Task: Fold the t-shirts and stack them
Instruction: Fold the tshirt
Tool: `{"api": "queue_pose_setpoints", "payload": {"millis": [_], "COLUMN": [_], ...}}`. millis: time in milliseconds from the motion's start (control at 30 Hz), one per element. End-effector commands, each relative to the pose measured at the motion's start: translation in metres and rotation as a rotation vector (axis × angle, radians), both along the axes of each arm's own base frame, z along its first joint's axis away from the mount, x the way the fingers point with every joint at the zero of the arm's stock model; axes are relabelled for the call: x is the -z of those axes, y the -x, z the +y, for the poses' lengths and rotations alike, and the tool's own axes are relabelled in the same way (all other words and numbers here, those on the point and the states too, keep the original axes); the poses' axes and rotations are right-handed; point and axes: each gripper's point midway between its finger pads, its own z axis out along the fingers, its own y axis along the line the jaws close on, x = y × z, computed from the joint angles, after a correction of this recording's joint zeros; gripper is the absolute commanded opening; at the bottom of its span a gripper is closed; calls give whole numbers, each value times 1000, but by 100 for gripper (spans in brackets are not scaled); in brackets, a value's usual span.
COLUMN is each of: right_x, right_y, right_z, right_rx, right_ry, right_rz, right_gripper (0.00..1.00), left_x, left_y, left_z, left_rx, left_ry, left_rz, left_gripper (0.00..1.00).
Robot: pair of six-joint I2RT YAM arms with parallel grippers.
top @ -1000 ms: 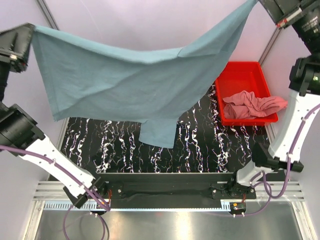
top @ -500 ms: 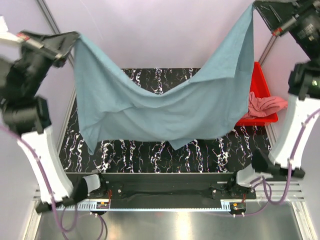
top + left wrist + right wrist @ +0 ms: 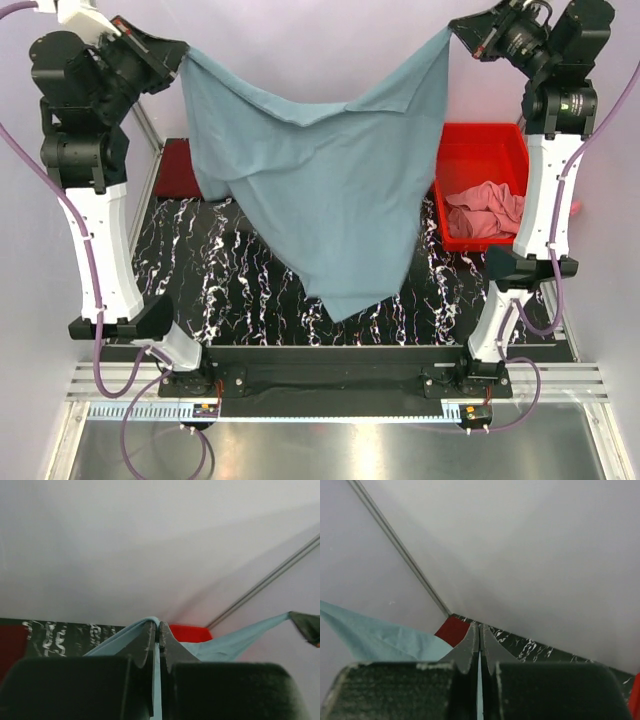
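The dusty grey-blue t-shirt [image 3: 320,190] hangs in the air above the table, stretched between both arms. My left gripper [image 3: 182,52] is shut on its upper left corner, and the cloth [image 3: 122,635] drapes over the shut jaws in the left wrist view. My right gripper [image 3: 452,28] is shut on its upper right corner; a thin strip of the cloth [image 3: 479,690] shows between the fingers. The salmon pink t-shirt [image 3: 483,212] lies crumpled in the red tray [image 3: 480,150]. A dark maroon cloth [image 3: 172,170] lies at the table's far left, mostly hidden behind the hanging shirt.
The black marbled table [image 3: 230,290] lies under the hanging shirt. The red tray stands at the table's right side. Metal frame posts [image 3: 150,130] rise at the back corners. Both arms stand tall at the table's sides.
Both grippers have moved inward and the shirt now hangs lower and longer, its bottom point near the table's front. The left arm has straightened up.
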Motion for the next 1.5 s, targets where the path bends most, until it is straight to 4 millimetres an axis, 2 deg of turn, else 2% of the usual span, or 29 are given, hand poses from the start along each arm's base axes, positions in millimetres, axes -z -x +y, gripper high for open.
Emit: {"api": "queue_pose_setpoints", "payload": {"millis": [0,33,67,133,167,200,233,267,300,333,367,400,433,467,533,567,733,833,867,967,1033,1100,1167,1233,1267,1333,1367,1433,1467], "right_x": [-48,-45,-46,-44,-52,-45,-49,-75,-48,-64,-84,-78,-83,-92,-100,-110,-114,-117,-122,-134,-141,-143,-140,-132,-117,-104,-83,-66,-33], "right_y": [34,34,37,43,58,58,62,99,88,101,140,144,159,185,213,242,304,346,367,407,422,419,402,371,341,305,276,239,207], "right_z": [-5,5,8,13,24,27,27,26,30,26,18,15,12,8,4,-1,-7,-12,-15,-19,-20,-19,-16,-11,-5,0,5,10,16], "right_rx": [138,150,154,187,187,198,229,233,220,243,255,263,263,262,254,259,225,208,199,179,173,166,167,169,165,175,175,186,177], "right_ry": [177,187,210,232,262,283,290,271,284,255,220,217,206,186,169,146,124,113,88,43,26,20,20,32,49,70,90,104,125], "right_rz": [-236,-226,-242,-228,-262,-240,-255,-325,-254,-313,-363,-345,-361,-388,-421,-463,-499,-526,-549,-611,-642,-638,-607,-557,-494,-456,-390,-358,-279], "right_gripper": [0,0,0,0,0,0,0,0,0,0,0,0,0,0,0,0,0,0,0,0,0,0,0,0,0,0,0,0,0], "left_x": [-21,-18,-15,-11,-21,-20,-24,-30,-35,-35,-46,-50,-52,-59,-62,-65,-70,-81,-82,-86,-81,-77,-68,-61,-50,-39,-19,-3,27], "left_y": [14,15,20,29,46,52,61,77,88,95,118,129,140,161,181,200,257,301,314,343,341,339,319,295,276,249,224,199,173], "left_z": [7,6,11,6,11,9,10,13,14,15,20,21,22,25,27,29,37,42,42,43,42,44,44,43,41,44,46,51,55], "left_rx": [-101,-109,-152,-160,-191,-185,-188,-196,-198,-199,-211,-215,-217,-220,-218,-218,-233,-234,-225,-210,-205,-218,-229,-236,-234,-270,-290,-328,-360], "left_ry": [-201,-225,-240,-282,-279,-280,-272,-268,-260,-259,-244,-230,-221,-207,-185,-174,-151,-123,-116,-85,-78,-82,-104,-136,-155,-175,-193,-208,-218], "left_rz": [-142,-136,-117,-113,-140,-140,-152,-167,-181,-185,-226,-240,-252,-283,-305,-330,-394,-465,-480,-528,-514,-511,-460,-414,-368,-322,-252,-213,-132], "left_gripper": [0,0,0,0,0,0,0,0,0,0,0,0,0,0,0,0,0,0,0,0,0,0,0,0,0,0,0,0,0]}}
